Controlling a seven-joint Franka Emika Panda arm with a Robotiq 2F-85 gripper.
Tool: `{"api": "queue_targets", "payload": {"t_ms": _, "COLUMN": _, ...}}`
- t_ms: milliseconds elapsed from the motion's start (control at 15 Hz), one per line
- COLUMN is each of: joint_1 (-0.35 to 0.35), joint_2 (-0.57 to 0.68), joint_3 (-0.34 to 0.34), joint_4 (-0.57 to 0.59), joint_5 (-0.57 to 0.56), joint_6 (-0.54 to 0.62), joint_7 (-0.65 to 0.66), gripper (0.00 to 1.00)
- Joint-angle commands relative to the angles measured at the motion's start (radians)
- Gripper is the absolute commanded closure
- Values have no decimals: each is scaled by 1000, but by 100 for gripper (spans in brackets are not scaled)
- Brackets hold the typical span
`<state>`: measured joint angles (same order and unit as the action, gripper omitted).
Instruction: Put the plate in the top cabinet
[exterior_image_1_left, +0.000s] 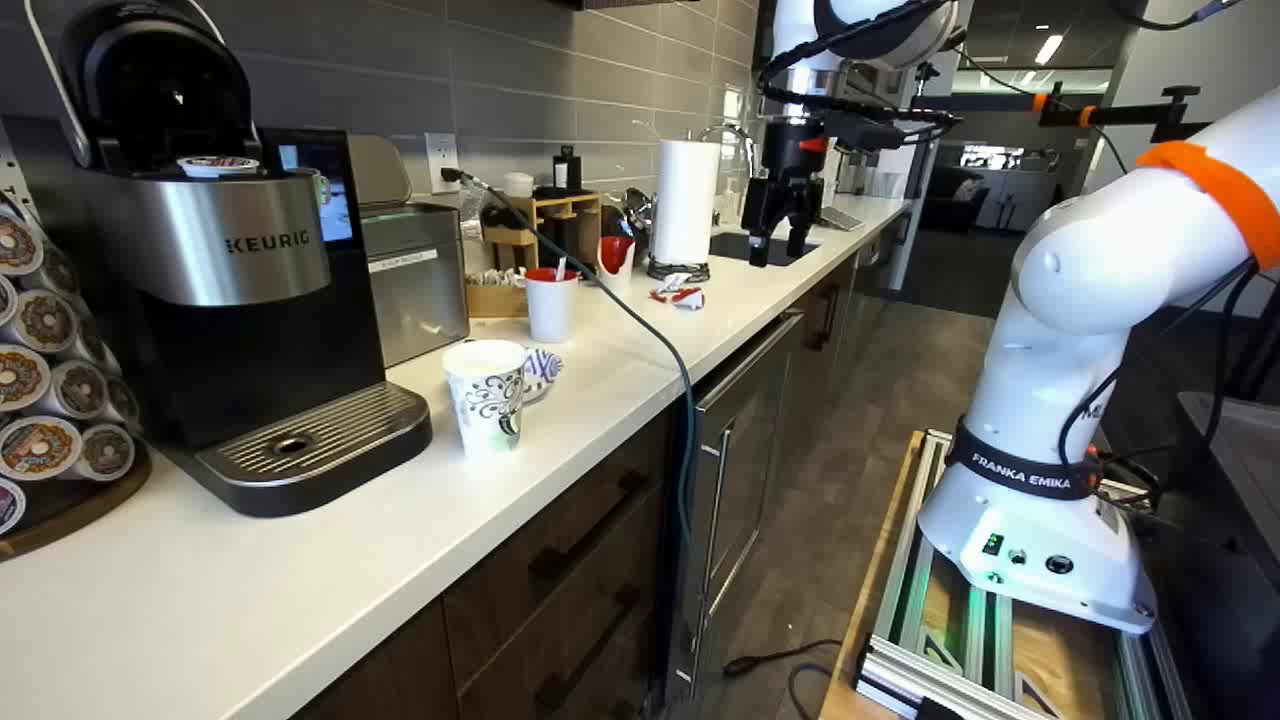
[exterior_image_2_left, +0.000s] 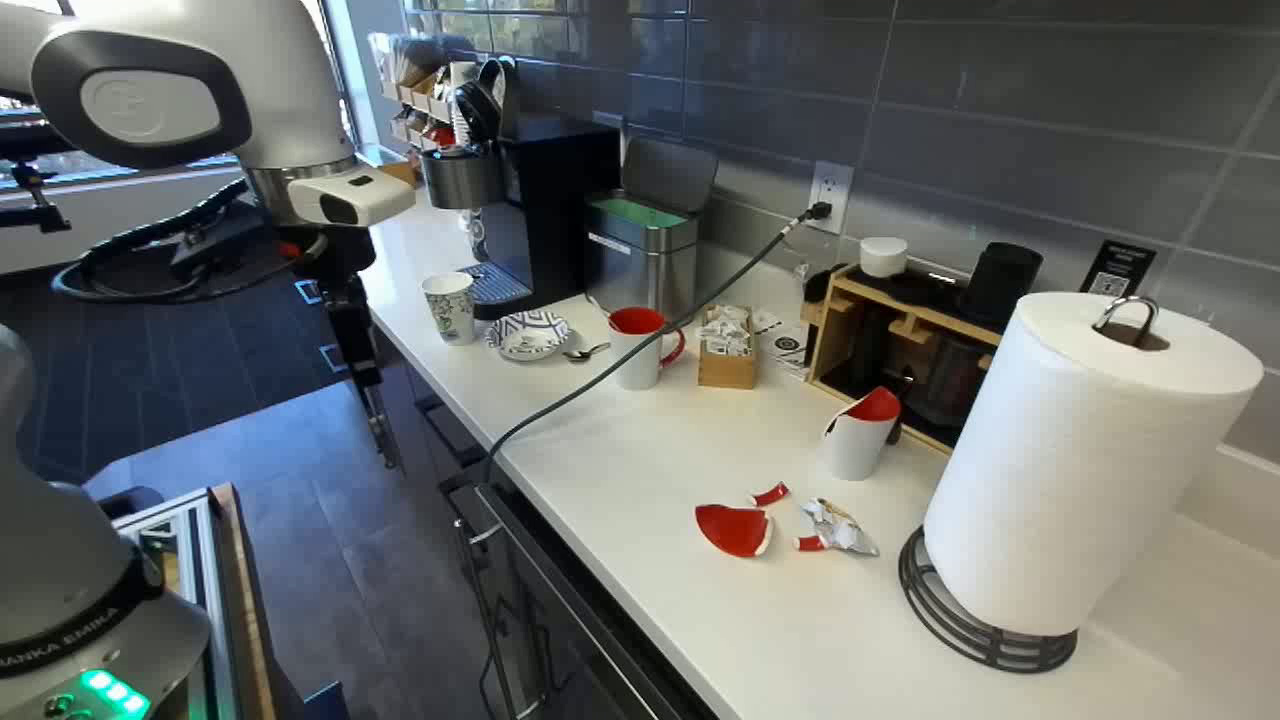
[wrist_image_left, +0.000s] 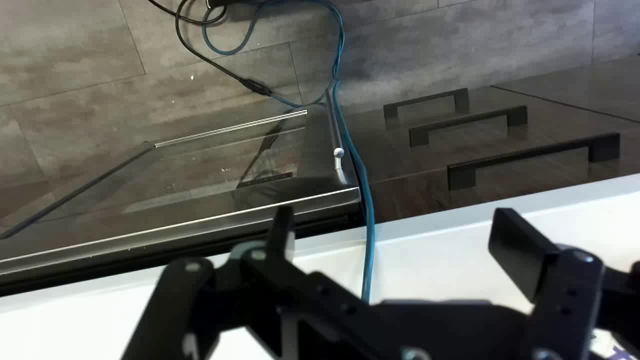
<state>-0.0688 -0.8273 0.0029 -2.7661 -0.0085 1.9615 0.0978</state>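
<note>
The plate (exterior_image_2_left: 527, 337), blue and white, lies hollow side up on the counter (exterior_image_2_left: 620, 460), just beside the paper cup (exterior_image_2_left: 449, 310), with a spoon (exterior_image_2_left: 588, 353) on its other side. The gripper (exterior_image_1_left: 778, 248) points down near the counter's front edge, apart from the plate, its jaws spread wide. In the wrist view a scrap of blue pattern (wrist_image_left: 620, 353) in the lower right corner may be the plate, but it is too cut off to be sure. Past the fingers (wrist_image_left: 516, 250) the same view shows the counter's edge, dark drawers (wrist_image_left: 480, 145) and the floor (wrist_image_left: 90, 115). By the cup stands the coffee maker (exterior_image_1_left: 245, 240), its top raised and a pod (exterior_image_1_left: 217, 166) resting there; next to that is a steel bin (exterior_image_2_left: 640, 268) with its lid up. A mug (exterior_image_2_left: 634, 352), red inside, stands past the spoon, near a wooden box (exterior_image_2_left: 727, 372) of packets (exterior_image_2_left: 728, 330). A cord (exterior_image_2_left: 575, 392) runs from the outlet (exterior_image_2_left: 830, 190) across the counter and over its front edge. A broken mug (exterior_image_2_left: 857, 442) stands near the towel roll (exterior_image_2_left: 1075, 470), and red shards (exterior_image_2_left: 733, 530) and a crumpled wrapper (exterior_image_2_left: 840, 525) lie on the counter close by.
</note>
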Motion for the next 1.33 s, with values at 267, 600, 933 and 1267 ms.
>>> {"api": "queue_targets", "payload": {"t_ms": 267, "joint_1": 1, "joint_2": 9, "joint_3": -1, "joint_4": -19, "joint_5": -1, "joint_6": -3, "joint_7": 0, "gripper": 0}}
{"api": "queue_targets", "payload": {"t_ms": 600, "joint_1": 1, "joint_2": 9, "joint_3": -1, "joint_4": -19, "joint_5": -1, "joint_6": -3, "joint_7": 0, "gripper": 0}}
{"api": "queue_targets", "payload": {"t_ms": 933, "joint_1": 1, "joint_2": 9, "joint_3": -1, "joint_4": -19, "joint_5": -1, "joint_6": -3, "joint_7": 0, "gripper": 0}}
{"api": "queue_targets", "payload": {"t_ms": 1267, "joint_1": 61, "joint_2": 191, "joint_3": 32, "joint_4": -15, "joint_5": 272, "joint_6": 258, "joint_7": 176, "gripper": 0}}
